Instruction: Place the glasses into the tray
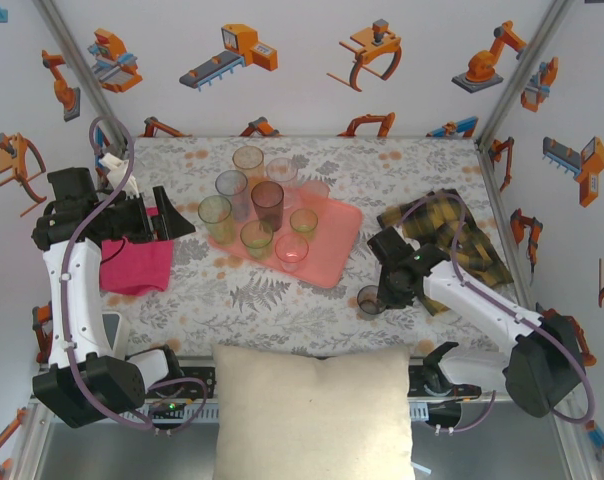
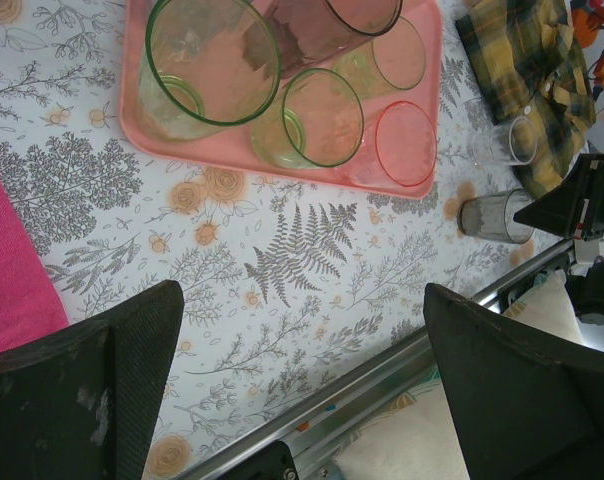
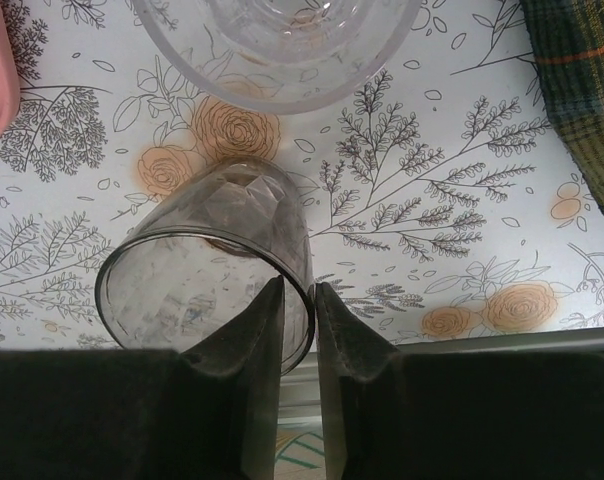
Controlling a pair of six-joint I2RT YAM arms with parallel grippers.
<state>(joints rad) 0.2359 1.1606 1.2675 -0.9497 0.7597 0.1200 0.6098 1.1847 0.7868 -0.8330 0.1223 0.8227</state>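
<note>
The salmon-pink tray (image 1: 334, 256) lies mid-table with several tinted glasses (image 1: 267, 198) standing on it; in the left wrist view the tray (image 2: 222, 160) holds green and pink glasses (image 2: 322, 118). A smoky grey glass (image 1: 368, 300) stands on the tablecloth near the front edge, right of the tray. My right gripper (image 3: 299, 286) is closing on its wall, one finger inside the grey glass (image 3: 207, 250) and one outside. A clear glass (image 3: 282, 50) stands just beyond it. My left gripper (image 1: 168, 222) hovers open and empty left of the tray, its jaws wide apart (image 2: 302, 300).
A magenta cloth (image 1: 137, 265) lies under the left arm. A yellow-black plaid cloth (image 1: 462, 235) is bunched behind the right gripper. A cream pillow (image 1: 312, 410) sits below the metal rail (image 2: 382, 375) at the table's near edge.
</note>
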